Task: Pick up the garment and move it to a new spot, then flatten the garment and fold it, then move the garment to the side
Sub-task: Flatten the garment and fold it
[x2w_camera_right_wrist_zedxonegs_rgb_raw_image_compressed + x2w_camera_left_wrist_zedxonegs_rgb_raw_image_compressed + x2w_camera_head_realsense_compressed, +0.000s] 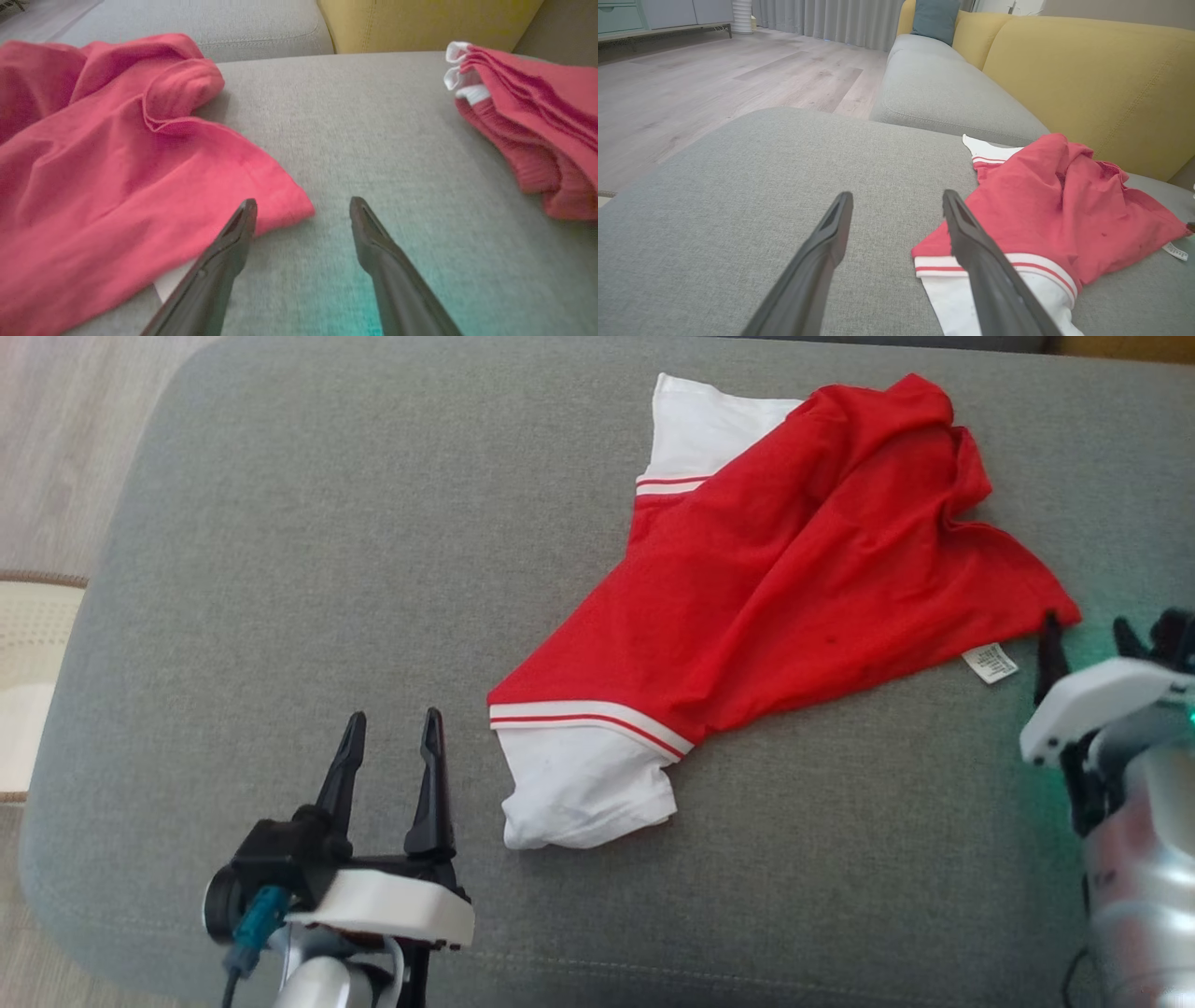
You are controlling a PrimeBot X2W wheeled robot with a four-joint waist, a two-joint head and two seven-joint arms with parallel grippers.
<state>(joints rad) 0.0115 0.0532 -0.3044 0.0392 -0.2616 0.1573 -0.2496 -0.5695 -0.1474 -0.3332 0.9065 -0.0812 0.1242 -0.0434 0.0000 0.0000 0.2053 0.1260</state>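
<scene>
The left pincer (393,717) has its two dark fingers wide apart and holds nothing. It hangs just over the grey sofa seat (280,569). The red and white shirt (775,588) lies crumpled on the seat. It starts just to the right of this pincer and goes on far ahead of it. The white sleeve (579,784) at the near end is beside the pincer's right finger, with a little strip of grey seat between them.

The right pincer (1088,627) has its fingers spread apart too, and it is empty. A red corner of the shirt sits right at the tip of its left finger, but I cannot tell if they touch. A small white tag (990,663) pokes out from under the shirt, just to the left of this pincer.

Ahead of the right pincer and off to its right lies a second red cloth (537,126) with white edges, folded up and well apart from the fingers.

Far ahead of the left pincer stands the yellow sofa back (1087,79). The wood floor (691,84) is off to its left
</scene>
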